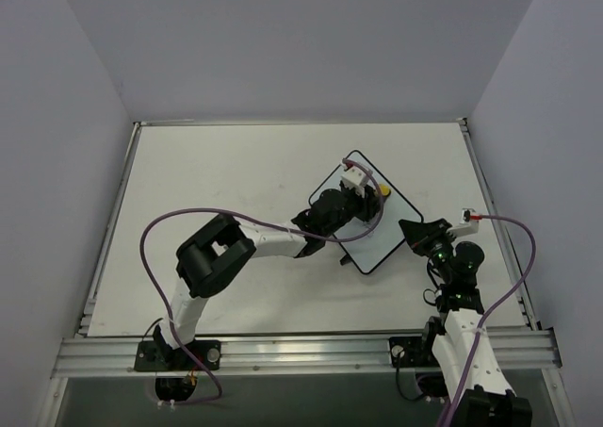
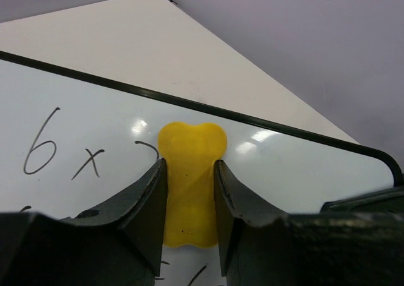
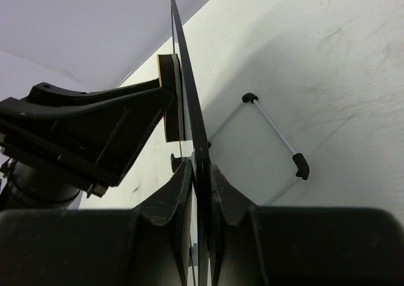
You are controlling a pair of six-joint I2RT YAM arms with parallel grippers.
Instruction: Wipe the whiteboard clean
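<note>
The whiteboard point(image 1: 384, 227), white with a thin black frame, lies tilted at the table's right of centre. In the left wrist view its surface point(image 2: 297, 172) bears dark handwriting, "6 x" at the left. My left gripper point(image 2: 189, 191) is shut on the yellow eraser point(image 2: 191, 172) and presses it against the board; the eraser's yellow end point(image 1: 384, 191) shows near the board's far edge. My right gripper point(image 3: 201, 178) is shut on the whiteboard's black frame edge point(image 3: 189, 90), seen edge-on, at the board's right corner point(image 1: 411, 231).
The board's wire stand with black feet point(image 3: 302, 165) shows behind it in the right wrist view. The white table point(image 1: 236, 182) has grey walls on three sides and a metal rail point(image 1: 301, 352) at the near edge.
</note>
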